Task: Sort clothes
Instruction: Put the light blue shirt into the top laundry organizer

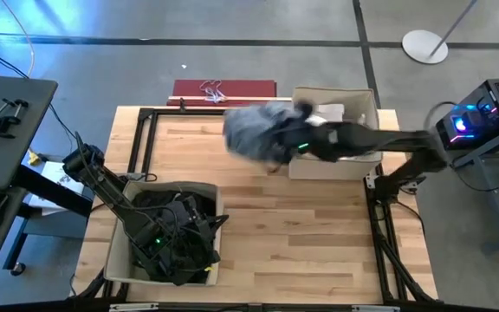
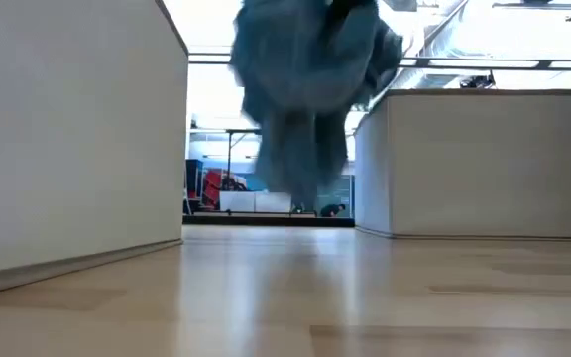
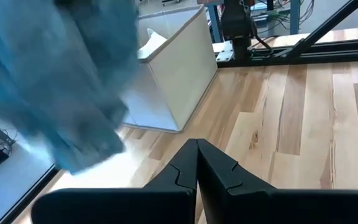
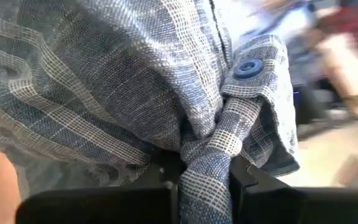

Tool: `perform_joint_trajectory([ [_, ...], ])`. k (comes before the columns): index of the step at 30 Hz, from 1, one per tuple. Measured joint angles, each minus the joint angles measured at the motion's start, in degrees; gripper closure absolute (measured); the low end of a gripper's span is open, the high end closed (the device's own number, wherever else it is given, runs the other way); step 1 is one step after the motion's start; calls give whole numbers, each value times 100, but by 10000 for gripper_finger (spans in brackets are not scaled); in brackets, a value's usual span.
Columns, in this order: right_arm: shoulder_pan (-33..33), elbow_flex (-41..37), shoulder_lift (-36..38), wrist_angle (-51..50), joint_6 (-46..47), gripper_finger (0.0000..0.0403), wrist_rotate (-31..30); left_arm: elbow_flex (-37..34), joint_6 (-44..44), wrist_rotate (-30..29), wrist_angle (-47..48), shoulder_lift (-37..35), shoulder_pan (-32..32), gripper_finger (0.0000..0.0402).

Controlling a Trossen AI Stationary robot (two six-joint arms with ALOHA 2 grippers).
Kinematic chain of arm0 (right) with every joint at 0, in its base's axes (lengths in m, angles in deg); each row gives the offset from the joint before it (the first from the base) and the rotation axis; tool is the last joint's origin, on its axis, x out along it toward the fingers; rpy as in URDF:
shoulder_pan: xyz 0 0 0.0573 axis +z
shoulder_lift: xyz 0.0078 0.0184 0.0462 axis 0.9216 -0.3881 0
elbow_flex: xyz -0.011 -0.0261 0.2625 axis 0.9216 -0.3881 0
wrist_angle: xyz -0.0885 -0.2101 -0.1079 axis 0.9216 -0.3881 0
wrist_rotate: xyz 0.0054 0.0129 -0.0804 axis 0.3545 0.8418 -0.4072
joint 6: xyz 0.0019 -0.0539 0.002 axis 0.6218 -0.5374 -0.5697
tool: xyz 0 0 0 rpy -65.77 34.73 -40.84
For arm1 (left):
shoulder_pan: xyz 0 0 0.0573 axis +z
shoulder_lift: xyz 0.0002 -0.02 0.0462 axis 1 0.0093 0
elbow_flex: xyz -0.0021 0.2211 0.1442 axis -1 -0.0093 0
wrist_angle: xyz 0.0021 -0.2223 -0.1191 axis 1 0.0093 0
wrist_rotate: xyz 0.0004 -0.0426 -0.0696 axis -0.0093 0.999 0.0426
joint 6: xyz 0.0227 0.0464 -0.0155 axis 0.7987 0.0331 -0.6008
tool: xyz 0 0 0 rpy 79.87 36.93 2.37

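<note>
A blue-and-white plaid shirt [image 1: 254,130] hangs in the air over the far middle of the table, with my right gripper [image 4: 204,180] shut on it. In the low view the shirt [image 2: 305,89] dangles clear of the wood. Beside it at the far right stands a beige fabric box [image 1: 366,108] with small white pieces inside. My left gripper [image 3: 197,168] is shut and holds nothing. It hovers over the near-left beige box [image 1: 115,256], which is filled with dark clothes [image 1: 176,230]. My right gripper pinches a bunched fold of the plaid shirt [image 4: 205,163] between its two fingers, just below a buttoned band; several layers are gathered there. The shirt is lifted clear of the table and hangs slack below the fingers.
A flat red thing [image 1: 223,89] lies at the table's far edge. A black frame rail [image 1: 141,143] runs along the left side. Bare wood [image 1: 301,234] lies open between the two boxes and toward the near right.
</note>
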Motion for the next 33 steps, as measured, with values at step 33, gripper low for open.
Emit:
perform_joint_trajectory([
  [33, -2981, -3224, 2823, -1282, 1585, 370, 1944, 0, 157, -32, -15, 0, 119, 402],
])
